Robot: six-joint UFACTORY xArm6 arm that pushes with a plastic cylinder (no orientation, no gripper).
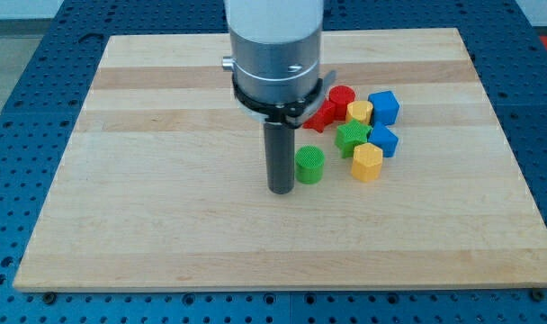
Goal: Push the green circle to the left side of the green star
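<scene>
My tip [282,189] rests on the wooden board [165,198] just at the view's left of the green circle [309,165], touching it or very nearly so; there is no claw on this rig to open or close, only the bare rod, and it holds nothing. The green circle sits a little below and to the view's left of the green star [352,137], near it but with a gap between them. Around the star the rest are crowded together: a yellow hexagon [367,162] below it, a blue block [383,140] at its right, another yellow block [359,112] and a second blue block [383,107] above, and two red blocks [335,103] partly behind the arm. I judge the task close to its end, with the circle nearly on the star's left side. The next move calls for a short nudge toward the view's top, perhaps slightly right, so I would bring my tip round below the circle first, without ramming the cluster.
</scene>
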